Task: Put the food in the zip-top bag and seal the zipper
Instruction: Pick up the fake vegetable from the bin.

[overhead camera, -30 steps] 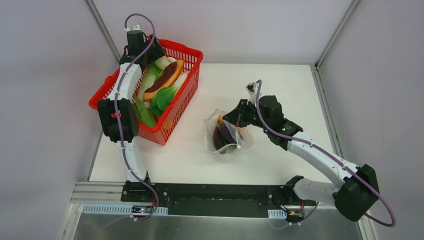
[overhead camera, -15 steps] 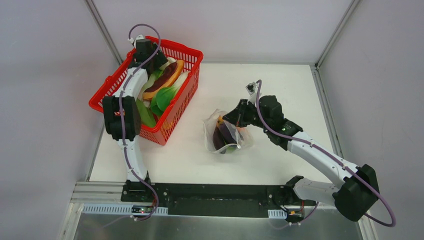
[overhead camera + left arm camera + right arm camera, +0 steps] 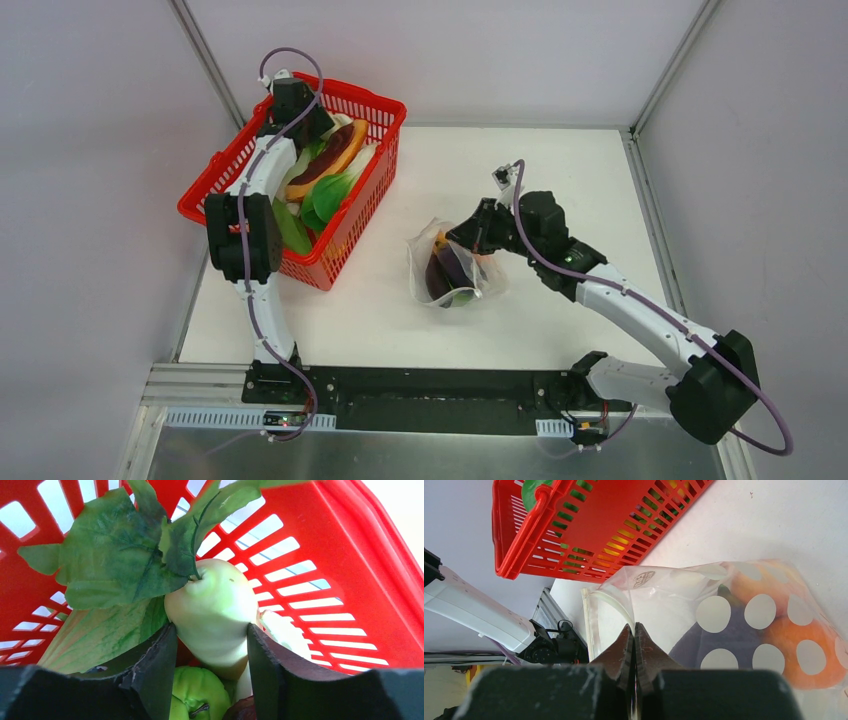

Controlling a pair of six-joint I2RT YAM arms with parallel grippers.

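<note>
My left gripper (image 3: pixel 312 122) is down in the red basket (image 3: pixel 386 102). In the left wrist view its jaws (image 3: pixel 211 630) press both sides of a pale white radish (image 3: pixel 212 610) with green leaves (image 3: pixel 115 555). The clear zip-top bag (image 3: pixel 450 268) lies mid-table with a purple eggplant (image 3: pixel 734 640) and an orange fruit (image 3: pixel 796 652) inside. My right gripper (image 3: pixel 470 238) is shut on the bag's upper mouth lip (image 3: pixel 634 627), which lifts it off the lower lip. The zipper strip (image 3: pixel 591 617) runs along that open edge.
The basket also holds a green fruit (image 3: pixel 197 690), a brown-and-orange piece (image 3: pixel 335 155) and more leafy greens (image 3: pixel 320 205). It stands at the table's far left, against the left wall. White table (image 3: pixel 560 170) lies around the bag. Walls close in the left, back and right.
My left wrist has moved down into the basket, onto the radish. My right gripper and the bag have stayed where they were.
</note>
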